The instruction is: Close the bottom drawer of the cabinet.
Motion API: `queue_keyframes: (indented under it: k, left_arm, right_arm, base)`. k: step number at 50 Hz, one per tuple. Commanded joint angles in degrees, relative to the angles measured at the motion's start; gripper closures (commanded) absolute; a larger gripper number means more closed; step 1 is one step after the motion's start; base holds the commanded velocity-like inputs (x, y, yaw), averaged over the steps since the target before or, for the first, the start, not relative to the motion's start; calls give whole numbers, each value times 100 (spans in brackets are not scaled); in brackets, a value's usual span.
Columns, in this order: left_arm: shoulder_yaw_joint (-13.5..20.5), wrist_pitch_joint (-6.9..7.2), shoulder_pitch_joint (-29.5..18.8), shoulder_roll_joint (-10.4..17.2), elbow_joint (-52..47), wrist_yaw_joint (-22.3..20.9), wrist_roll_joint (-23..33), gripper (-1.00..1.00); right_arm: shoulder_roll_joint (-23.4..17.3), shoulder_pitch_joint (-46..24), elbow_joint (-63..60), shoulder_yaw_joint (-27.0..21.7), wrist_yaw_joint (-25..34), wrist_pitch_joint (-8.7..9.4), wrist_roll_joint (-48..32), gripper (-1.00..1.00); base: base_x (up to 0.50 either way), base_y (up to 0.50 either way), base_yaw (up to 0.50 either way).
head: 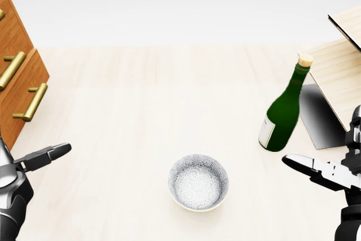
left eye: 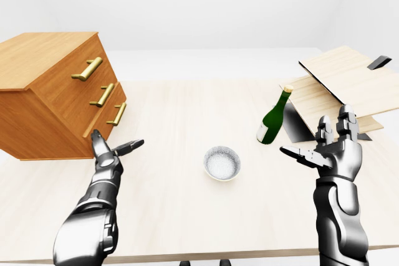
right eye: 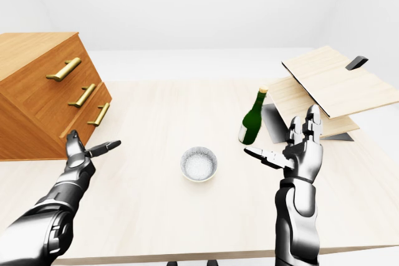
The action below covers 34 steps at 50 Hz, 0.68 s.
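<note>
Plain white walls [left eye: 206,4] and a pale floor [left eye: 187,60] surround a light wooden bench [left eye: 187,204], evenly and softly lit.

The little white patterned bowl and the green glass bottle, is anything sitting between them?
No. In the head view, only bare pale wooden table shows between the white patterned bowl and the green glass bottle.

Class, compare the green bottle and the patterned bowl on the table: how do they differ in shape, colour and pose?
The green bottle is tall, narrow and leaning, while the bowl is low, wide and sits flat. The bottle is dark green with a cork stopper; the bowl is pale grey-white and open-topped. Both rest on the light wooden table, untouched by either hand.
</note>
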Motion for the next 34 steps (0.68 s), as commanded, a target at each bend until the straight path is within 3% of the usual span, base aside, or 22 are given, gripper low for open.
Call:
queue_keyframes:
  k: [1, 19, 34]
  left_arm:
    - [311, 0, 65, 188, -1, 472, -334, -100]
    - [431, 0, 218, 357, -101, 1112, -712, -100]
    - [412, 0, 297, 367, -123, 1130, -794, -100]
  right_arm:
    - [-7, -13, 10, -4, -1, -6, 6, -100]
    - [-3, -1, -9, -5, -10, 4, 13, -100]
    - [6, 17, -27, -12, -7, 4, 14, -100]
  base:
    - [0, 0, 0]
    - [0, 0, 0]
    - [0, 0, 0]
